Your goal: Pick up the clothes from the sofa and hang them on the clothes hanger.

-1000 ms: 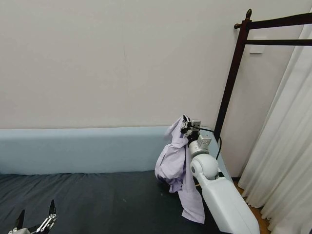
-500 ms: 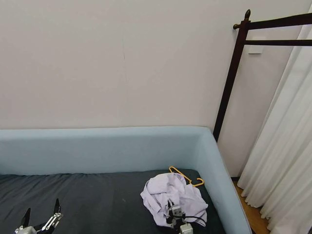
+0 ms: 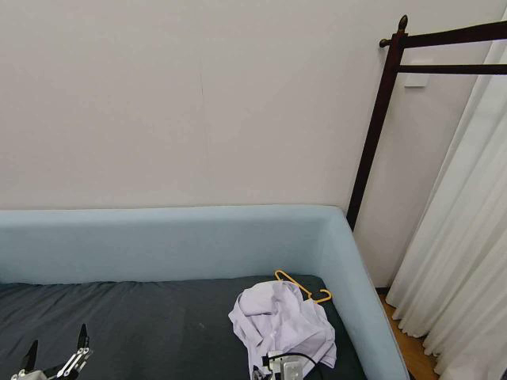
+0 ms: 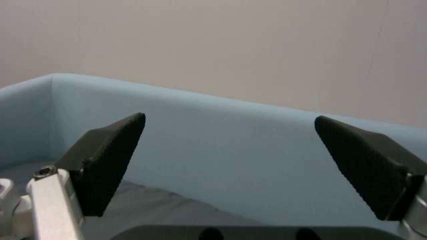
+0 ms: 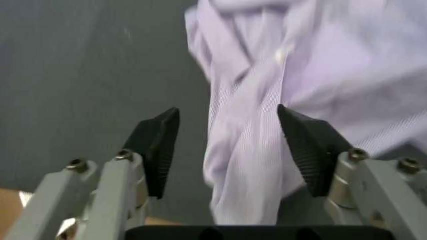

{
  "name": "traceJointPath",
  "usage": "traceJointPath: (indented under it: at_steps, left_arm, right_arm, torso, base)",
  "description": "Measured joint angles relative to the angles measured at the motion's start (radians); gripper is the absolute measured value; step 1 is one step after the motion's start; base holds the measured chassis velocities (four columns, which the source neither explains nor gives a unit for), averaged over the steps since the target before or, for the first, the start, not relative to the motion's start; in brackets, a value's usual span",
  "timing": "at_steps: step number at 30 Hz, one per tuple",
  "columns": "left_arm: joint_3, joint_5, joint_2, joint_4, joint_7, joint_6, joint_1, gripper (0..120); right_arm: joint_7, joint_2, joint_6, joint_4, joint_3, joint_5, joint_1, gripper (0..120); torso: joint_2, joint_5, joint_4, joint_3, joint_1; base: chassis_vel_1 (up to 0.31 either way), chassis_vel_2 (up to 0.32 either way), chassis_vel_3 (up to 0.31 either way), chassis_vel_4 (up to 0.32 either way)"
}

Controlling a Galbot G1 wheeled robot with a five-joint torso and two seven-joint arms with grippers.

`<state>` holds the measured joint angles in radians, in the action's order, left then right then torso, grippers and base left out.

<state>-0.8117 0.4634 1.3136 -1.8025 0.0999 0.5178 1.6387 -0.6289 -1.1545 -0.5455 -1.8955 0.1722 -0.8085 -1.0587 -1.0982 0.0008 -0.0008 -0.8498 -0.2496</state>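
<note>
Two grippers are being caught at the bottom edge of the head view. The left gripper (image 3: 55,360) is being held over the dark seat cushion (image 3: 142,324) toward the left of the seat, its fingers spread wide. The right gripper (image 3: 277,368) is being held low at the near edge of the lilac shirt (image 3: 281,321). The shirt is lying crumpled on the cushion at the right end of the sofa (image 3: 158,241), just beside the pale blue armrest (image 3: 352,293) — a yellow hanger (image 3: 305,286) is poking out from behind it. A dark wooden clothes rack (image 3: 379,127) is standing past that armrest against the wall (image 3: 198,103), with a white curtain (image 3: 467,261) hanging beside it.

From the left wrist view, the left gripper's two black fingers (image 4: 107,155) are being held far apart with nothing between them, and are being pointed at the sofa's blue backrest (image 4: 220,130).

From the right wrist view, the right gripper's fingers (image 5: 160,145) are being held wide open — a rumpled fold of the shirt is lying between them on the cushion. Whether the pads are touching the cloth cannot be told.
</note>
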Motion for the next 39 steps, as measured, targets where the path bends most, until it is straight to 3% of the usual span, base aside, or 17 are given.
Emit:
traceJointPath:
  at_steps: [2,4,5,8,9,12,18,24,39]
  left_arm:
    - [0.0,-0.011,0.008,-0.003,-0.001,0.0,0.004,100]
    - [0.0,-0.025,0.018,-0.01,-0.001,0.0,0.009,100]
    - [0.0,-0.025,0.018,-0.01,-0.001,0.0,0.009,100]
    - [-0.002,-0.042,0.026,-0.02,-0.001,0.0,0.018,100]
    - [-0.002,-0.042,0.026,-0.02,-0.001,0.0,0.018,100]
    - [-0.012,-0.048,0.029,-0.031,-0.001,-0.004,0.021,100]
    - [-0.019,-0.055,0.034,-0.033,0.0,-0.007,0.023,100]
    - [-0.021,-0.057,0.041,-0.03,0.0,-0.008,0.02,100]
    - [-0.014,-0.056,0.038,-0.015,0.002,-0.007,0.009,100]
  right_arm:
    - [0.132,0.006,0.136,0.097,-0.023,0.1,0.057,74]
    - [0.328,-0.01,0.29,0.284,-0.062,0.224,0.14,82]
    - [0.328,-0.01,0.29,0.284,-0.062,0.224,0.14,82]
    - [0.651,-0.065,0.468,0.63,-0.144,0.408,0.272,97]
    - [0.651,-0.065,0.468,0.63,-0.144,0.408,0.272,97]
    - [0.855,-0.15,0.619,0.956,-0.236,0.579,0.381,100]
    - [0.775,-0.253,0.57,1.155,-0.307,0.679,0.468,96]
    - [0.709,-0.317,0.533,1.307,-0.376,0.774,0.523,73]
    - [0.734,-0.306,0.554,1.277,-0.388,0.755,0.503,19]
  torso:
    - [0.0,0.0003,0.0003,0.0,0.0]
    - [0.0,0.0005,0.0006,0.0,0.0]
    - [0.0,0.0005,0.0006,0.0,0.0]
    - [0.0,0.0002,0.0006,0.0,0.0]
    - [0.0,0.0002,0.0006,0.0,0.0]
    - [0.0,0.0004,0.0003,0.0,0.0]
    - [0.0,0.0002,0.0009,0.0,0.0]
    - [0.0,0.0002,0.0006,0.0,0.0]
    - [0.0,0.0002,0.0005,0.0,0.0]
  base:
    - [0.0,0.0,0.0,0.0]
    - [0.0,0.0,0.0,0.0]
    - [0.0,0.0,0.0,0.0]
    - [0.0,0.0,0.0,0.0]
    - [0.0,0.0,0.0,0.0]
    - [0.0,0.0,0.0,0.0]
    - [0.0,0.0,0.0,0.0]
    - [0.0,0.0,0.0,0.0]
    - [0.0,0.0,0.0,0.0]
